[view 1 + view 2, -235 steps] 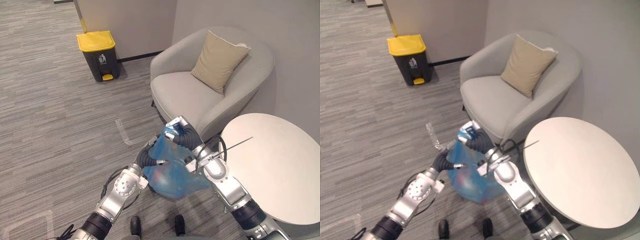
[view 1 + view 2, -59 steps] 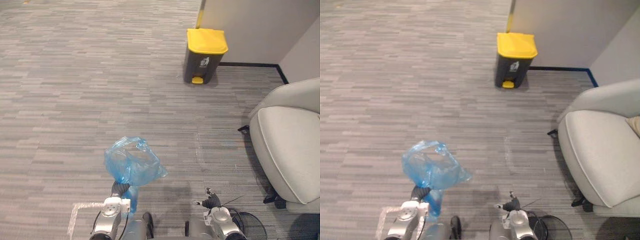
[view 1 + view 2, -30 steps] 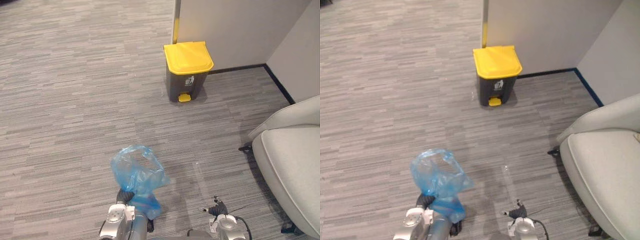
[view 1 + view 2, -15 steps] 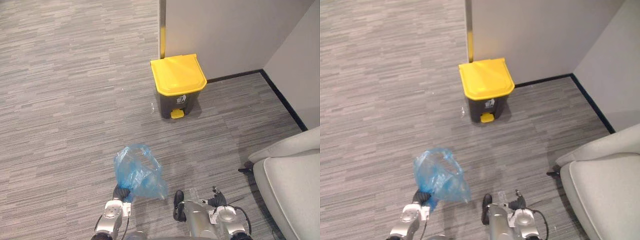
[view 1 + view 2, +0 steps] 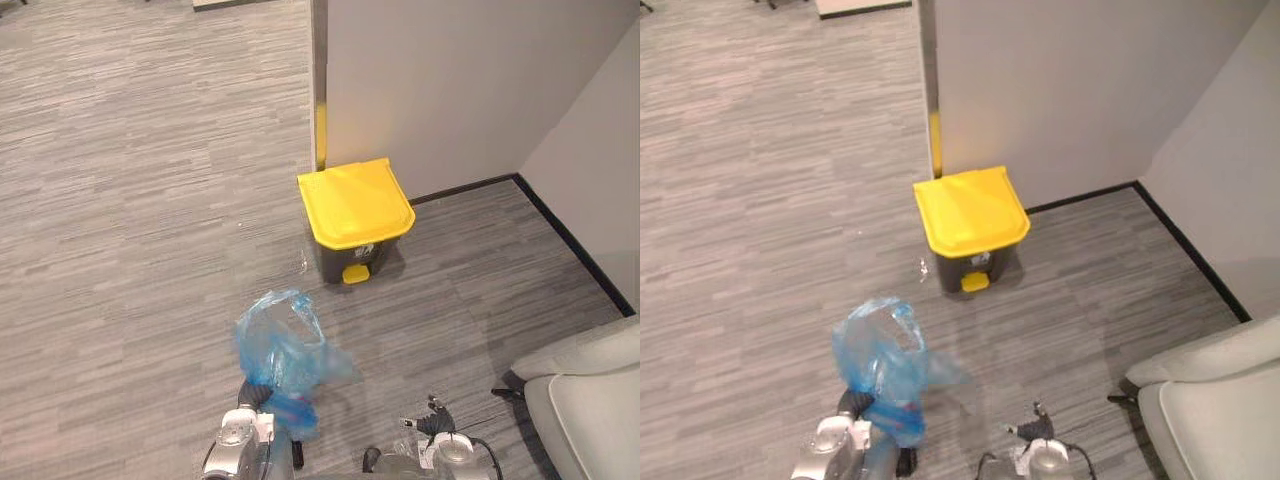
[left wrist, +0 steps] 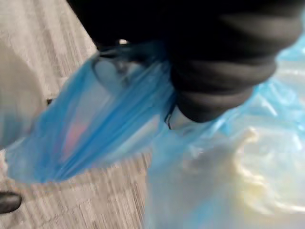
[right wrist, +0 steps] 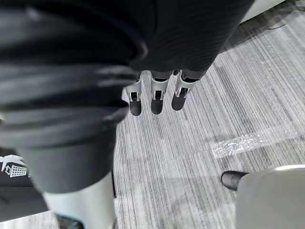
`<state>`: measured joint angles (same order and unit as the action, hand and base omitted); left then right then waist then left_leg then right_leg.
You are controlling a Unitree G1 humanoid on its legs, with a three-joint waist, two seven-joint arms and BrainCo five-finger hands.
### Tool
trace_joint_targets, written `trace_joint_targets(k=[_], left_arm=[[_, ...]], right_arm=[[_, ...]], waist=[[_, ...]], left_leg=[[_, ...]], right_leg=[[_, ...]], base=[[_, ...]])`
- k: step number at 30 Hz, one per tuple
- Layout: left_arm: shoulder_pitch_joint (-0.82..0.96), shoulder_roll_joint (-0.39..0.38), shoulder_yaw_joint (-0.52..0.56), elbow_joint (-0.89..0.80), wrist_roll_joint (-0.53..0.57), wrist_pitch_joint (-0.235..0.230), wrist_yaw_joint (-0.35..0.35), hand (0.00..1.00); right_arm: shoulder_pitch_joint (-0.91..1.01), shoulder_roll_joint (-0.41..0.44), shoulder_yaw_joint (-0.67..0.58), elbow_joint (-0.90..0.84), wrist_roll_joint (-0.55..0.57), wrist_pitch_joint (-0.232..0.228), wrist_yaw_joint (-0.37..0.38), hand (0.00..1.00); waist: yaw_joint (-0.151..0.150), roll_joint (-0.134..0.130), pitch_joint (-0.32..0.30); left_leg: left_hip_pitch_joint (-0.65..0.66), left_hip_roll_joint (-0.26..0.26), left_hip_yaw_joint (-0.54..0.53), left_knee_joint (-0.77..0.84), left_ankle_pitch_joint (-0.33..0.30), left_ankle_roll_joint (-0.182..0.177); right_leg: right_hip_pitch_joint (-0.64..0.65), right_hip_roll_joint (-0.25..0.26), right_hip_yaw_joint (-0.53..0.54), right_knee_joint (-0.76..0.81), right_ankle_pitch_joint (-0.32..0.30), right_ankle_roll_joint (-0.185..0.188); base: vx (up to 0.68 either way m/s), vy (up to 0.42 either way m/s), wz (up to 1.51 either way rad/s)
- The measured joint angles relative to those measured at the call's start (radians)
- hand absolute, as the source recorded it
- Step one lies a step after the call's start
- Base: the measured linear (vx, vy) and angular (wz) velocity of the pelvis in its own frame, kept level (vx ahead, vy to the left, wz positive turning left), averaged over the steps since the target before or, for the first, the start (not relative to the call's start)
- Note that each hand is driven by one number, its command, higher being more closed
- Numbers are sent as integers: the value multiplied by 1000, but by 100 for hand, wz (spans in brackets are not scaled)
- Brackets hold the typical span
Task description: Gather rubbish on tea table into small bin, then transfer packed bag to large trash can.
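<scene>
Blue translucent plastic rubbish bag (image 5: 283, 342): low in the frame, left of centre, held off the grey striped carpet floor (image 5: 120, 200). Its crumpled top billows above the left hand (image 5: 251, 392) and a darker fold hangs just below it. In the left wrist view the film wraps round the dark ribbed cover and hides the fingers, so I cannot tell how the hand grips. A pinkish shape shows through the film there.

Right hand (image 7: 153, 98): bottom edge, right of centre, fingers straight and relaxed, holding nothing.

Light grey upholstered armchair (image 5: 590, 395): lower right corner, cut by the frame edge.

Dark grey pedal bin with a yellow lid (image 5: 355, 212): centre of frame, beyond the bag and apart from it, lid down, standing against the plain grey wall (image 5: 450, 80) that takes the upper right.
</scene>
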<state>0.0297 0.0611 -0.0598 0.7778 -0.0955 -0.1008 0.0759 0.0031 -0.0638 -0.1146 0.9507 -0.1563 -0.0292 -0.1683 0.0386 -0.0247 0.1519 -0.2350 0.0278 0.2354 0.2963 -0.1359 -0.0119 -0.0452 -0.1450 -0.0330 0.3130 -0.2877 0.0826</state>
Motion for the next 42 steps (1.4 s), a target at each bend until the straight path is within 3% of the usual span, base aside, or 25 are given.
trace_joint_targets(k=[1, 3, 4, 6, 8, 10, 11, 12, 13, 18, 20, 21, 23, 24, 26, 27, 28, 30, 32, 38, 42], left_arm=[[1, 3, -2, 0, 0, 0, 0, 100], [2, 19, -9, 0, -1, 0, 1, 100], [-1, 25, -16, -1, -1, 0, 2, 100], [-16, 44, -17, -2, -5, -1, 9, 100], [-19, 49, -14, -2, -5, -1, 13, 100], [-19, 52, -14, -1, -5, -1, 15, 100], [-18, 55, -14, -1, -5, -2, 15, 100], [-26, 50, -14, 16, -5, -1, 16, 100], [-26, 39, -15, 21, -5, -2, 16, 100], [-51, 27, -17, 37, 0, -4, 7, 100], [-48, 10, -16, 35, 7, -2, 4, 100], [-33, -1, -13, 20, 7, -2, 2, 100], [-7, -21, -13, 1, 6, -2, -1, 100], [0, -27, -13, -2, 6, -1, -2, 100], [-1, -30, -13, -2, 6, -1, -4, 100], [-1, -30, -14, -2, 6, -1, -4, 100], [-2, -31, -15, 2, 7, -1, -4, 100], [-6, -3, -17, 21, 13, 1, 0, 100], [-4, 11, -23, 37, 16, 1, -1, 100], [-5, 62, -47, 59, 33, 0, -1, 100], [1, 72, -47, 59, 34, 0, -1, 100]], right_arm=[[-6, 0, 0, 4, 0, 0, 0, 0], [-19, 8, 2, 7, -2, 0, 3, 0], [-25, 11, 3, 7, -2, 0, 4, 0], [-28, 9, 13, 6, -2, -1, 4, 0], [-41, 5, 33, 4, -2, -2, 4, 0], [-46, 6, 48, 5, -2, -2, 4, 0], [-48, 6, 49, 5, -1, -2, 4, 0], [-36, -10, 48, 17, -2, -1, 4, 0], [-44, -19, 47, 29, -2, 1, 4, 0], [-20, -20, -3, 29, 0, 0, 0, 0], [-3, -20, -1, 24, 0, -1, -1, 0], [1, -17, 1, 20, 1, -1, -1, 0], [8, -12, 1, 7, 2, -1, -1, 0], [10, -9, -1, 1, 3, -1, -1, 0], [8, -7, -2, 1, 4, -1, -1, 0], [11, -11, -4, 2, 4, -1, -1, 0], [15, -19, -7, 6, 4, -1, -1, 0], [17, -10, -11, 28, 4, 2, 0, 0], [19, -10, -23, 29, 3, 1, 0, 0], [2, -14, -26, 57, 0, 0, 0, 0], [-34, -19, -23, 67, 0, 0, 0, 0]], waist=[[0, 1, 0], [-2, 7, 4], [-4, 9, 5], [-7, 20, 13], [-10, 37, 22], [-31, 31, 24], [-35, 25, 24], [-47, 28, 26], [-38, 47, 24], [-53, 47, 28], [-48, 40, 29], [-39, 40, 30], [-27, 49, 27], [-26, 47, 27], [-24, 46, 27], [-24, 54, 23], [-26, 77, 11], [-21, 43, -3], [-22, 33, -9], [-24, 39, -14], [-20, 34, -11]], left_leg=[[11, -4, 5, 1, -6, 4], [86, -16, 18, -17, -24, 28], [117, -19, 12, -31, -29, 36], [195, -12, -2, -78, -37, 41], [244, 11, -9, -112, -44, 30], [265, 20, -30, -124, -46, 25], [273, 15, -36, -126, -53, 12], [292, 12, -67, -125, -79, -28], [288, 37, -79, -128, -81, -30], [329, 76, -128, -124, -62, -58], [279, 88, -133, 66, -69, -75], [203, 109, -123, 237, -60, -90], [122, 159, -63, 392, -93, -79], [97, 170, -36, 382, -109, -67], [75, 163, -3, 206, -96, -49], [77, 158, -2, 105, -46, -48], [77, 154, -10, 10, 11, -73], [113, 108, -4, -84, 40, -63], [125, 83, 14, -125, 52, -48], [190, 30, 42, -223, 74, -28], [186, 18, 60, -219, 55, -20]], right_leg=[[-10, -6, 9, 35, -1, 4], [-89, -22, 42, 284, 37, 81], [-129, -25, 41, 388, 49, 80], [-206, -11, 8, 507, -1, 15], [-266, 28, -35, 451, -27, -16], [-313, 57, -62, 271, 6, -32], [-310, 63, -62, 184, 55, -31], [-282, 76, -73, 84, 190, -106], [-270, 99, -76, 66, 196, -109], [-200, 121, -133, 64, 138, -137], [-127, 114, -155, 27, 124, -135], [-90, 111, -158, 0, 121, -141], [-54, 113, -164, -25, 113, -154], [-40, 109, -166, -33, 113, -154], [-25, 91, -166, -42, 112, -141], [-26, 91, -166, -42, 111, -128], [-28, 102, -165, -43, 109, -105], [-22, 80, -132, -101, 138, -66], [-21, 62, -119, -130, 155, -49], [0, 37, -86, -193, 177, -26], [-48, 25, -43, -121, 147, -16]], base=[[396, 222, -32], [321, 157, -15], [252, 65, 14], [312, 17, 15], [307, -80, 10], [234, -128, 32], [234, -138, 44], [317, -142, 16], [364, -159, -1], [228, -131, 23], [163, -78, 40], [127, -17, 8], [88, 40, 0], [88, 53, 7], [101, 109, 6], [93, 143, 5], [132, 187, 2], [120, 168, -7], [81, 160, -14], [34, 91, -14], [44, 37, -26]])
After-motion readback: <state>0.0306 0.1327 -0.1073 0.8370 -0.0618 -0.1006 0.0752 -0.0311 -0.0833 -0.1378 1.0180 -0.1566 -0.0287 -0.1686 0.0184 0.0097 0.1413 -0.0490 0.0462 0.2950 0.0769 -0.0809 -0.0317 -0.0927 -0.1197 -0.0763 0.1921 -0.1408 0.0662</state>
